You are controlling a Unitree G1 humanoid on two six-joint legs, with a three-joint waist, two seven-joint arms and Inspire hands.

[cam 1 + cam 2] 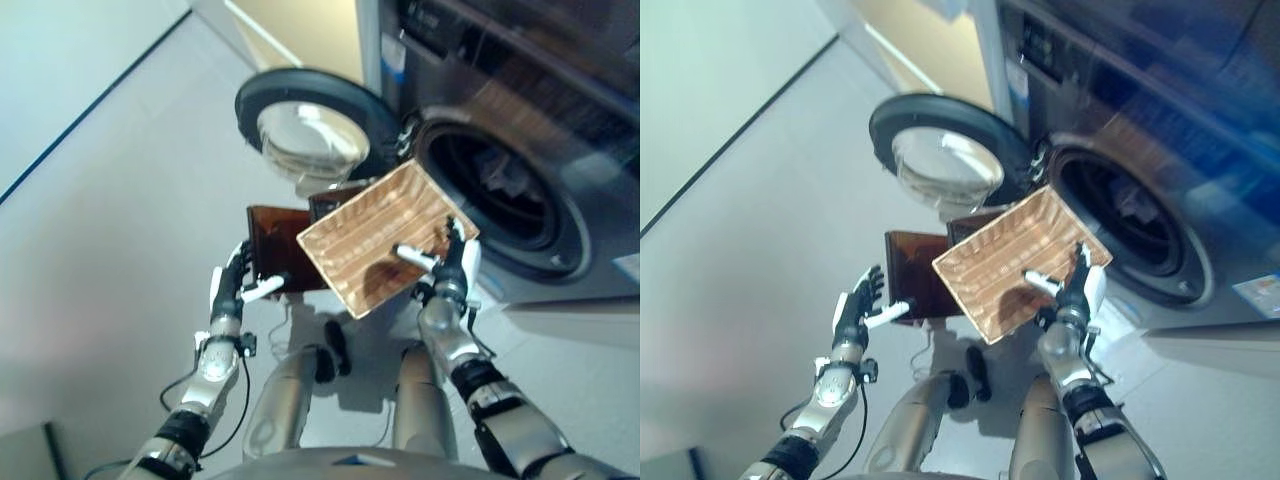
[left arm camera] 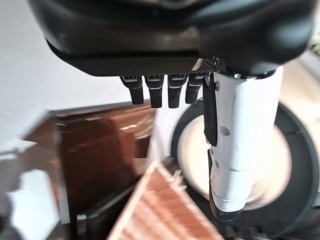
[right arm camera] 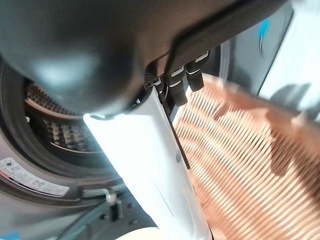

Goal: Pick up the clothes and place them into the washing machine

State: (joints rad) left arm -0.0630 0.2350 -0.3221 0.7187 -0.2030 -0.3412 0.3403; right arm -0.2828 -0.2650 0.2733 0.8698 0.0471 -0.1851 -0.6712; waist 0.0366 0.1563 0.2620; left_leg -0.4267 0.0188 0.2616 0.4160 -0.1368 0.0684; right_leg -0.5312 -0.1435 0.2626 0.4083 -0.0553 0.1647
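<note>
The basket (image 1: 385,235) is sitting tilted at the right hand (image 1: 452,268), just before the washing machine (image 1: 520,150) drum opening. The open door (image 1: 310,125) is lying beyond the left hand (image 1: 235,285).

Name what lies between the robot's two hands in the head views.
Between the left hand and right hand lie a dark brown box and the tilted woven basket.

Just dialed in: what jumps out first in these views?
A woven basket is tilted up toward the washing machine's open drum, with the right hand at its near rim. The round door stands swung open to the left. The left hand hovers open by a brown box.
</note>
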